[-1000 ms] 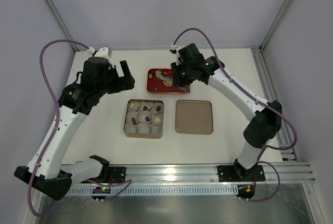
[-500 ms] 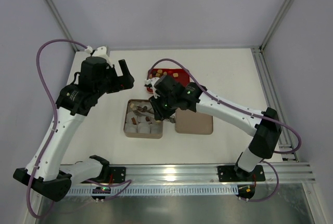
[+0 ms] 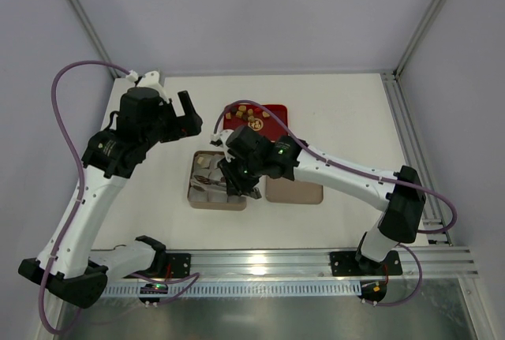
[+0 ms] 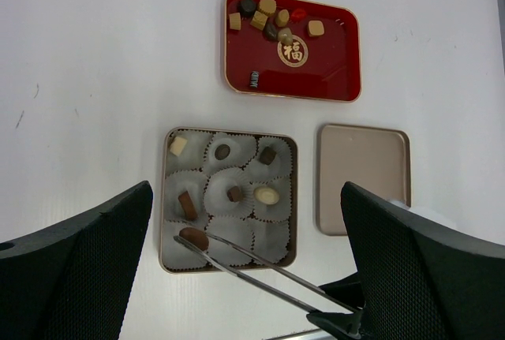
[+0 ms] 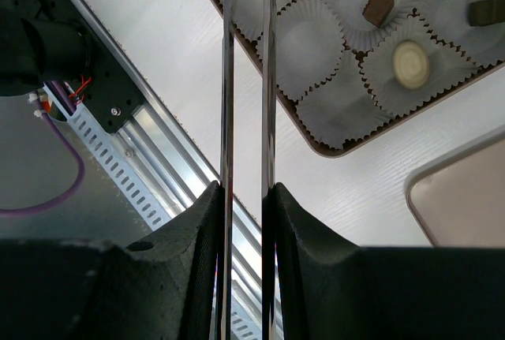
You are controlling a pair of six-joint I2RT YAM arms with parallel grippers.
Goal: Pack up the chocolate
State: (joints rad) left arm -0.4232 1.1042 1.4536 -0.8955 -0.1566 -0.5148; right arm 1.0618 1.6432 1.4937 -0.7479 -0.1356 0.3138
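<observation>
The right gripper (image 5: pixel 246 195), fingers squeezed on the tweezers (image 4: pixel 264 267) whose far tips pinch a dark chocolate (image 4: pixel 192 238), should lower it into the paper cup (image 4: pixel 182 255) below those tips before easing; the left gripper (image 4: pixel 246 190) gapes empty.

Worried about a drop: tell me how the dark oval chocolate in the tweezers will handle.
The dark oval chocolate looks smooth and rounded, so it may slip from the tips of the thin tweezers. Being tiny, it is probably very light. Released, it could roll, though the pleated paper cup beneath should catch it.
</observation>
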